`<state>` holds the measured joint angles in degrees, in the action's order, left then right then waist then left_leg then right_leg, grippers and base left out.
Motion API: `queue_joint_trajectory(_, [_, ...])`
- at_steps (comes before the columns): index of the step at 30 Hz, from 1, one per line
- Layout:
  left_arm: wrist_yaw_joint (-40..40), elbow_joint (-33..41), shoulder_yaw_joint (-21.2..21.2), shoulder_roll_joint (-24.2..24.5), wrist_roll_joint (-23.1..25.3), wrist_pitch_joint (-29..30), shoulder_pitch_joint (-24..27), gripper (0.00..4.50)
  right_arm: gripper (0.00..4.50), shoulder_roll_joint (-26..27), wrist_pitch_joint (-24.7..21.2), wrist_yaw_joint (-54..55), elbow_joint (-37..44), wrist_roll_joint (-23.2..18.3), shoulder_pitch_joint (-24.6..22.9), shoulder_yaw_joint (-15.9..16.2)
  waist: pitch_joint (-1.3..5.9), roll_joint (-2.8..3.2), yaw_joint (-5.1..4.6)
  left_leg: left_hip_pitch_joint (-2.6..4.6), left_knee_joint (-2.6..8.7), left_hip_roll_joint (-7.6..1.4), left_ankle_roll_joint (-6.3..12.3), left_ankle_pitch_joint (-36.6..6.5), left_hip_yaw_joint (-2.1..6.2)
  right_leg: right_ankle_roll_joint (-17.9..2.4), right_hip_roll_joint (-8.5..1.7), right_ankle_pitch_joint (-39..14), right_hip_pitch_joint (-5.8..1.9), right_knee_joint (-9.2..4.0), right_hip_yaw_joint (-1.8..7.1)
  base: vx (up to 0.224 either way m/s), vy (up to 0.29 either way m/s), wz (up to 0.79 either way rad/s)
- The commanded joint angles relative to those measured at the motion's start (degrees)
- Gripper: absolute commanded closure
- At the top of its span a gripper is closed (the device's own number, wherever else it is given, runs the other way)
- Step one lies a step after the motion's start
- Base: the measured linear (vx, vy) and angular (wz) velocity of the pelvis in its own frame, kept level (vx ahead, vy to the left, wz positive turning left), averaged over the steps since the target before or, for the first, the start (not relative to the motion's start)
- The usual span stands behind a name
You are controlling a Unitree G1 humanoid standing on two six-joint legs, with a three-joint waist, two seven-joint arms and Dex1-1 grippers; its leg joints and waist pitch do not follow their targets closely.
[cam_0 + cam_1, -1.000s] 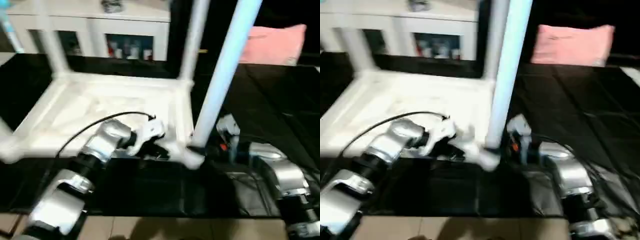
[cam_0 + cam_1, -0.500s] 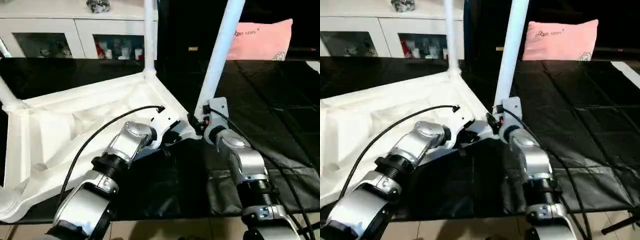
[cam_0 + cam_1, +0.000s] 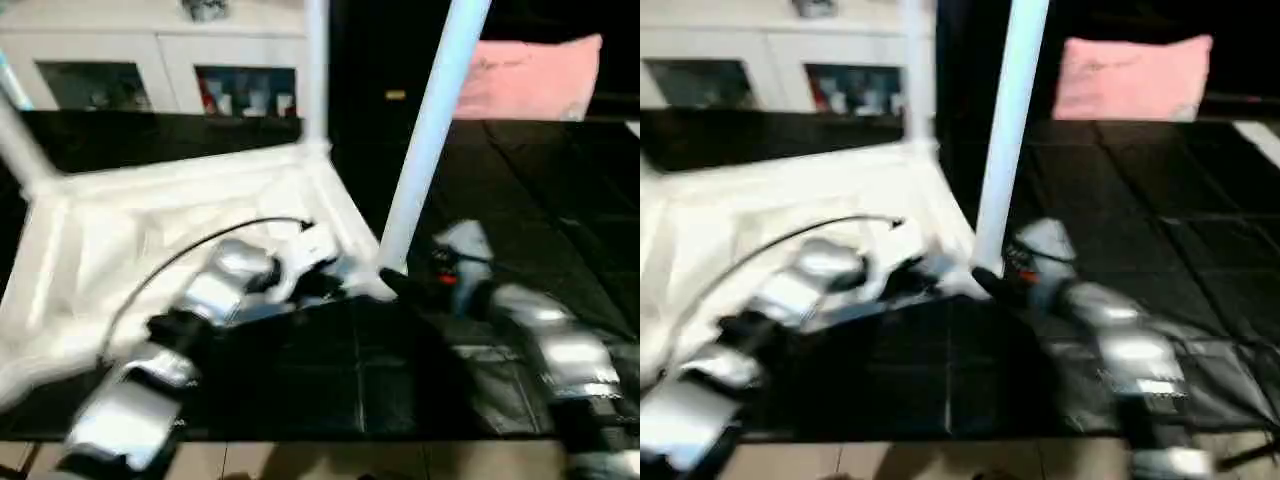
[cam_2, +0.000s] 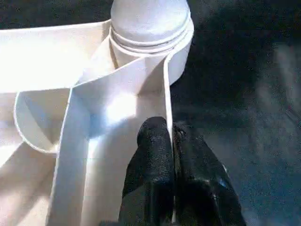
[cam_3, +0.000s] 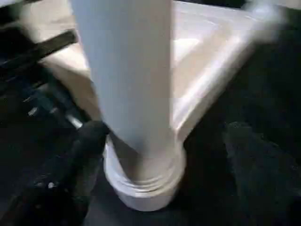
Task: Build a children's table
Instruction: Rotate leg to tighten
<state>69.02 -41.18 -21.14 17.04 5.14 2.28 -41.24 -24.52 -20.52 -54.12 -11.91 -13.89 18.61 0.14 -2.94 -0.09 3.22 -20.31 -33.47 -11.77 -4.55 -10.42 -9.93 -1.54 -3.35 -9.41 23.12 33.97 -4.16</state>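
The children's table lies upside down: its white tabletop (image 3: 150,220) shows its ribbed underside, with legs standing up at the far corner (image 3: 316,70), the left corner (image 3: 18,145) and the near right corner (image 3: 430,130). My left gripper (image 4: 170,132) is shut on the tabletop's thin rim wall, just short of the round corner socket (image 4: 150,28). My right gripper (image 5: 164,136) is open around the base of the near right leg (image 5: 127,70). One finger (image 5: 89,141) is close beside the leg and the other finger (image 5: 244,141) stands well clear of it.
A black mat (image 3: 560,200) covers the work table under and to the right of the table. A white cabinet with glass doors (image 3: 160,60) stands behind it, a pink pillow (image 3: 540,75) at the back right. Pale floor tiles (image 3: 300,460) run along the near edge.
My right gripper's fingers have spread off the base of the near right leg. My left gripper stays shut on the rim. The head camera has shifted.
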Motion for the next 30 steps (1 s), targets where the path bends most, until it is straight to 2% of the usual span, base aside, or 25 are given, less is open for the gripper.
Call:
queue_joint_trajectory(1, [5.91,0.37,-2.56,-0.22,-0.22,-2.54,-0.41,4.5,0.05,-2.65,1.25,-6.46,0.77,-1.2,0.01,0.72,3.43,-0.27,-0.09,0.28,3.48,-1.33,4.09,-12.67,0.06,-9.41,-4.31,-19.09,-3.09,-4.97,2.73,0.0,0.0,0.0])
queue_joint_trajectory(4, [9.62,-0.28,-3.04,0.38,-0.52,-3.58,-1.18,4.5,0.05,-5.46,2.87,-14.07,0.49,-2.41,0.51,2.68,3.59,-0.39,0.44,0.39,3.34,-1.42,4.27,-12.4,-0.01,-10.39,-4.22,-17.73,-3.26,-4.79,2.64,0.0,0.0,0.0])
queue_joint_trajectory(6, [12.0,-1.17,-3.68,0.83,-0.27,-5.41,-1.78,4.5,0.05,-6.8,3.74,-18.77,-0.09,-3.15,1.27,4.43,3.6,-0.41,0.61,0.16,3.33,-1.52,4.54,-11.95,-0.03,-10.66,-4.35,-16.78,-3.35,-4.54,2.66,0.0,0.0,0.0])
queue_joint_trajectory(9, [14.85,-2.25,-4.7,1.01,-0.1,-7.71,-2.47,4.5,0.05,-7.36,5.55,-23.73,-2.09,-2.29,2.89,7.53,3.62,-0.57,0.91,0.06,3.15,-1.35,4.84,-11.63,-0.05,-10.1,-4.38,-18.49,-3.29,-4.67,2.49,0.0,0.0,0.0])
queue_joint_trajectory(10, [16.48,-2.67,-5.18,0.9,-0.1,-8.78,-2.84,4.5,0.19,-6.95,6.62,-25.83,-4.14,-1.24,4.33,9.17,3.64,-0.61,0.92,0.06,3.14,-1.34,4.68,-11.72,-0.02,-10.04,-4.41,-19.52,-3.25,-4.69,2.4,0.0,0.0,0.0])
queue_joint_trajectory(13, [18.28,-2.12,-5.74,0.8,-0.14,-9.06,-2.81,4.5,0.31,-6.09,7.56,-27.37,-6.87,-0.53,6.0,10.19,3.78,-0.44,1.69,0.47,3.14,-1.62,4.21,-11.37,-0.09,-10.69,-4.43,-18.52,-2.98,-4.54,2.54,0.0,0.0,0.0])
queue_joint_trajectory(17, [20.26,-2.04,-6.45,0.98,0.08,-9.95,-2.92,4.5,0.78,-5.55,8.27,-30.67,-10.1,-0.32,8.29,11.9,3.9,-0.3,2.15,0.4,3.18,-1.78,4.15,-10.5,-0.04,-12.03,-4.39,-14.6,-3.14,-3.99,2.56,0.0,0.0,0.0])
queue_joint_trajectory(19, [20.5,-2.75,-6.44,0.93,0.14,-10.58,-3.2,4.5,0.83,-5.52,8.77,-31.84,-11.3,-0.29,9.1,12.59,3.98,-0.36,2.26,0.28,3.16,-1.78,4.28,-9.9,-0.01,-12.41,-4.39,-12.93,-3.29,-3.74,2.59,0.0,0.0,0.0])
queue_joint_trajectory(24, [20.7,-3.76,-6.28,0.88,0.21,-11.29,-3.59,4.5,1.23,-5.35,9.84,-34.31,-13.69,-0.15,10.43,13.72,3.93,-0.46,2.31,0.2,3.11,-1.63,4.11,-10.29,-0.03,-11.89,-4.51,-14.95,-3.4,-3.95,2.51,0.0,0.0,0.0])
queue_joint_trajectory(30, [19.73,-4.14,-5.87,0.68,0.27,-11.14,-3.63,4.5,1.71,-4.98,9.56,-35.41,-13.94,-1.05,10.51,13.63,3.95,-0.5,2.32,0.19,3.1,-1.65,4.32,-9.88,-0.03,-11.77,-4.42,-14.64,-3.38,-3.88,2.51,0.0,0.0,0.0])
